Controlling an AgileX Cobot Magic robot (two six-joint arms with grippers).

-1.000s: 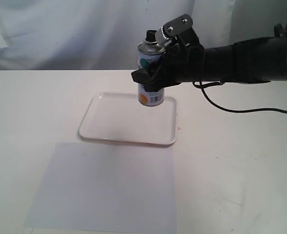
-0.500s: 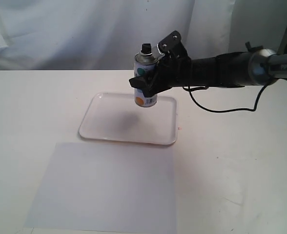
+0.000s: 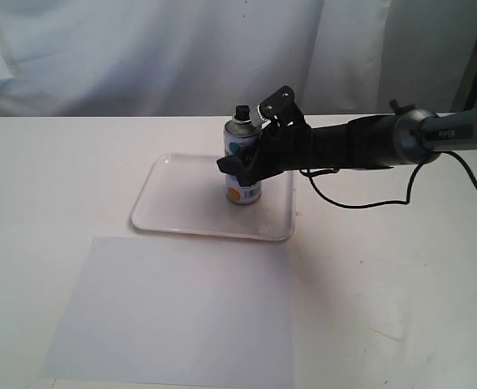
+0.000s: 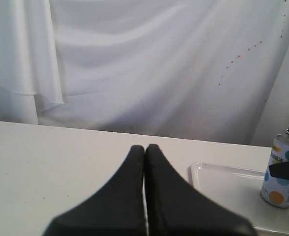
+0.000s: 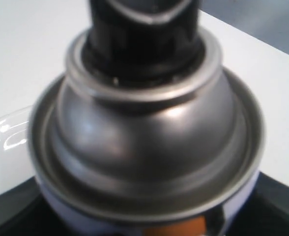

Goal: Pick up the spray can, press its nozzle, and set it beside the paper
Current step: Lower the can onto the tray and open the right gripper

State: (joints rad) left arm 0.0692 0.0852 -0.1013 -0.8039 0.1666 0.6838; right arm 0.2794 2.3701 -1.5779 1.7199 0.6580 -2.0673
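The right claw (image 3: 245, 160) was clamped on the upright spray can (image 3: 242, 193) over the tray (image 3: 174, 212); its label showed teal, blue and orange dots, lettering unreadable; the left claw (image 4: 145, 153) sat pressed together.

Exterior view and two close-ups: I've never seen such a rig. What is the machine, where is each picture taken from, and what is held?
This is a robot with two arms, each ending in an end effector, a two-fingered clamp. The exterior view comes from a camera off the arms; the other two cameras sit on the wrists. On the table lie a tray and paper. The right end effector grips a spray can upright over the tray; whether it touches, I cannot tell. The right wrist view shows its black nozzle close up. The left end effector is shut and empty.
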